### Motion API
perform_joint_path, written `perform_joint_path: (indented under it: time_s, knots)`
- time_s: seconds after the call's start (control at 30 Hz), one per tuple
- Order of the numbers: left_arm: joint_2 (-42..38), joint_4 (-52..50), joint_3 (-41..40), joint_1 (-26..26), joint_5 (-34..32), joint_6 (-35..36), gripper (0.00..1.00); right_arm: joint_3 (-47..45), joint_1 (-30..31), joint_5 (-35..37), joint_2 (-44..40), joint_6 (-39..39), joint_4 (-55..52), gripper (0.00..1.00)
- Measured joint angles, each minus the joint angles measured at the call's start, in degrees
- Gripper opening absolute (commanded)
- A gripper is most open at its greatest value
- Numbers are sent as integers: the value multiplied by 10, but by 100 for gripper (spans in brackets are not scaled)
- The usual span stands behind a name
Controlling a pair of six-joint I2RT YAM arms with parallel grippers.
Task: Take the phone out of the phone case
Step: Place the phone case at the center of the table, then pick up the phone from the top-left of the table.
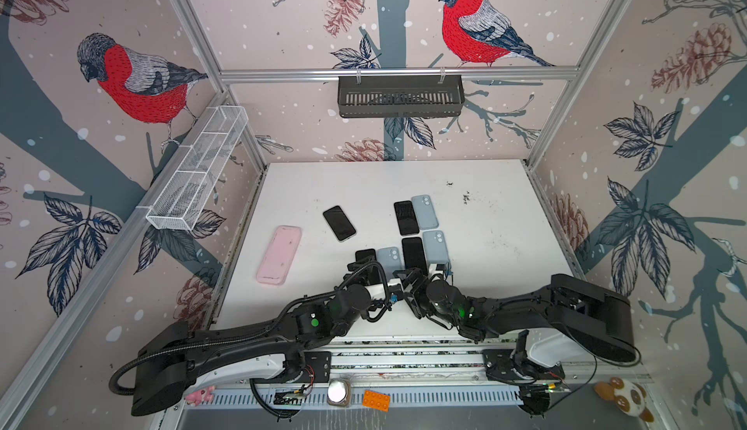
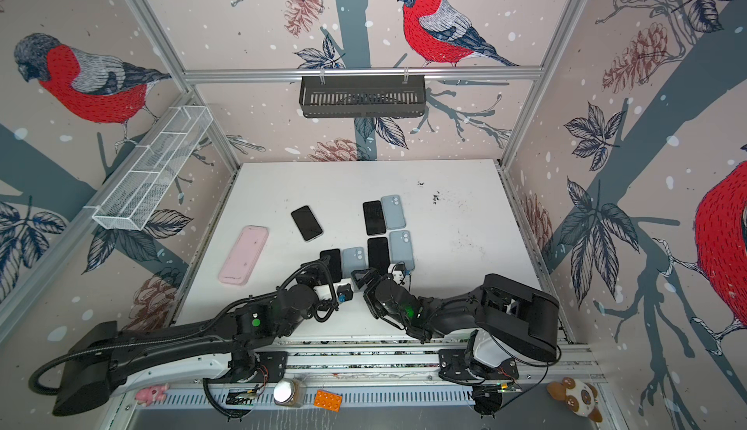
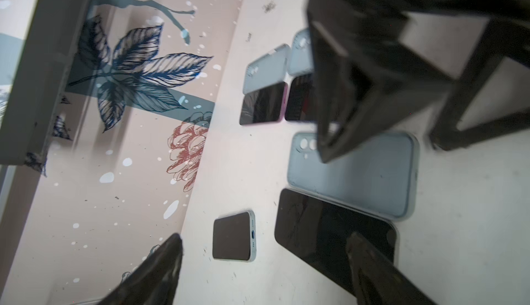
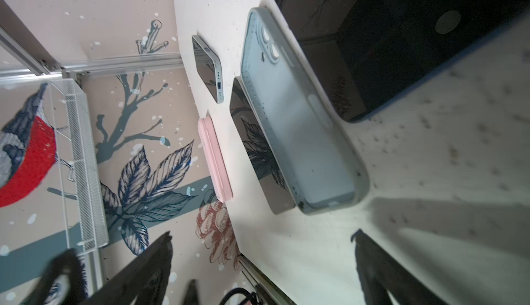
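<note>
A black phone [image 1: 366,256] [image 3: 329,232] [image 4: 258,151] lies flat on the white table, out of its case. The empty light blue phone case [image 1: 389,258] [image 3: 358,171] [image 4: 298,125] lies right beside it, touching along one long edge. My left gripper [image 1: 361,267] [image 3: 265,260] hovers at the near end of the phone, open and holding nothing. My right gripper [image 1: 418,275] [image 4: 262,260] is open just right of the case's near end, also holding nothing. The two grippers are close together, and the arms hide the near ends of the phone and case in both top views.
Two more black phone and blue case pairs [image 1: 413,253] [image 1: 405,217] lie behind. A lone phone [image 1: 339,223] and a pink case [image 1: 279,255] lie to the left. A white wire basket [image 1: 198,173] hangs on the left wall, a black basket [image 1: 400,96] on the back wall.
</note>
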Motion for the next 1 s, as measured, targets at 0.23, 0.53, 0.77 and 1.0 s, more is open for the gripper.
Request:
perform_joint_path:
  time_s: [0.23, 0.53, 0.77, 1.0]
  knots:
    - [-60, -56, 64, 13, -15, -116, 97, -16, -30, -10, -124, -111, -115, 96]
    - [94, -244, 296, 205, 50, -446, 98, 115, -40, -19, -119, -369, -309, 44]
    - [172, -334, 325, 289, 115, -616, 98, 176, -6, -39, -3, -477, -374, 24]
    - [197, -337, 290, 363, 163, -684, 98, 216, 8, -44, 96, -504, -374, 23]
